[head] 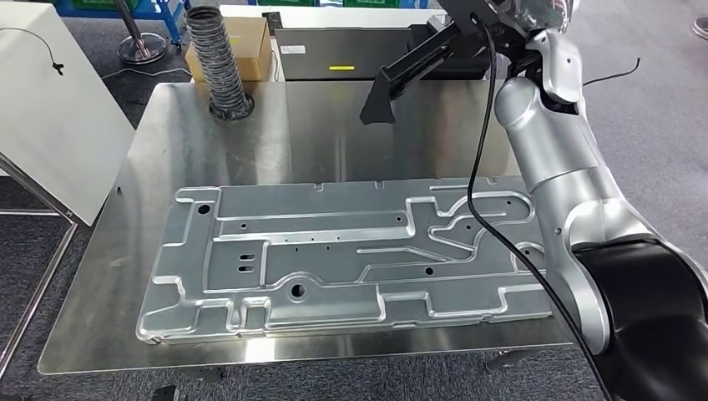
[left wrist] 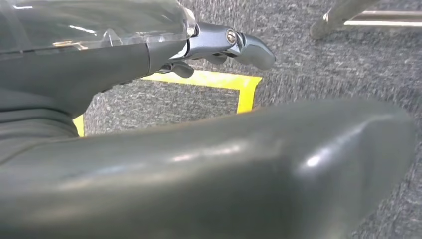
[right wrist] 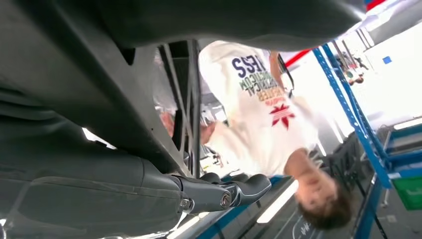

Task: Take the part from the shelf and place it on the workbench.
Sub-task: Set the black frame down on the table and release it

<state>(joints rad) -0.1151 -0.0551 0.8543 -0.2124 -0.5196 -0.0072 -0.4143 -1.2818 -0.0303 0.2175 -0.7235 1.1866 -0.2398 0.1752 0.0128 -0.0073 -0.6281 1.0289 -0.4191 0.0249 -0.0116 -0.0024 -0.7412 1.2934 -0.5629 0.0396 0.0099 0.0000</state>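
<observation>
One black part (head: pixel 417 71) in right hand (right wrist: pixel 219 191)

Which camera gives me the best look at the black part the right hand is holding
The head view: the black part shows in part, raised over the workbench. In the right wrist view it is a close dark slab against the right hand.

- A shiny steel workbench (head: pixel 334 142) with rounded corners stands on grey carpet.
- A large flat grey metal part (head: pixel 334 259), ribbed and pierced with holes, lies across its middle, running from 9 to 3 o'clock.
- A ribbed grey hose (head: pixel 219 58) rises from the bench at 11 o'clock.
</observation>
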